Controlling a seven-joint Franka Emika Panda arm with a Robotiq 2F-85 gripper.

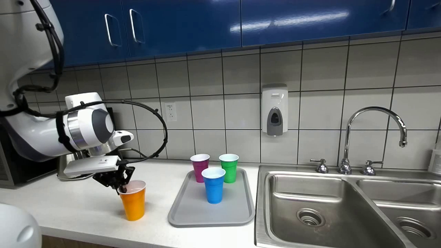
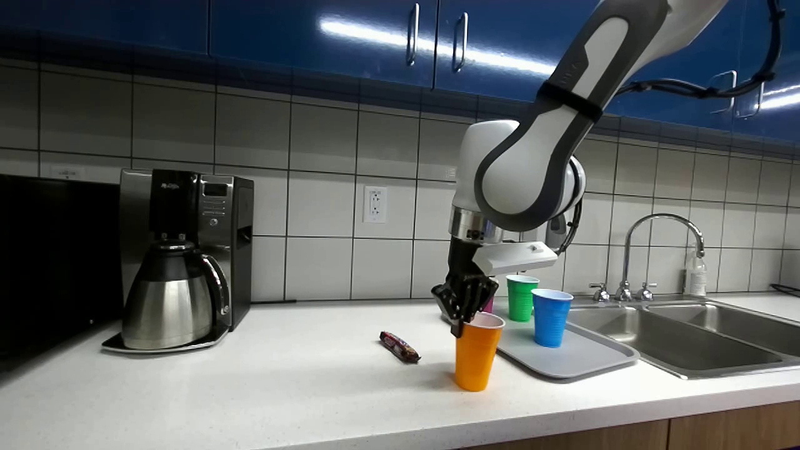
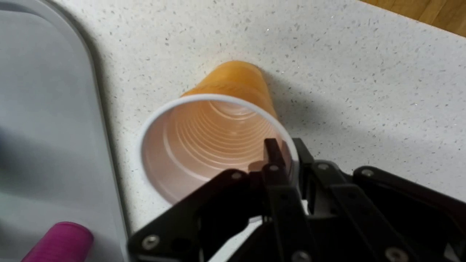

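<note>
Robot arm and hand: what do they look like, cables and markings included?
The arm is white and rounded, with dark grey panels and a silver band. Black straps circle it; a black cable loops off it. A faint marking on the grey is illegible. The hand is black and angular, with slim fingers and round metal screws; a flat white casing sits beside it.

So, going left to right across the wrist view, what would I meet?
Grey tray with a purple cup on it → orange cup → bit of brown wood in the top right corner.
</note>
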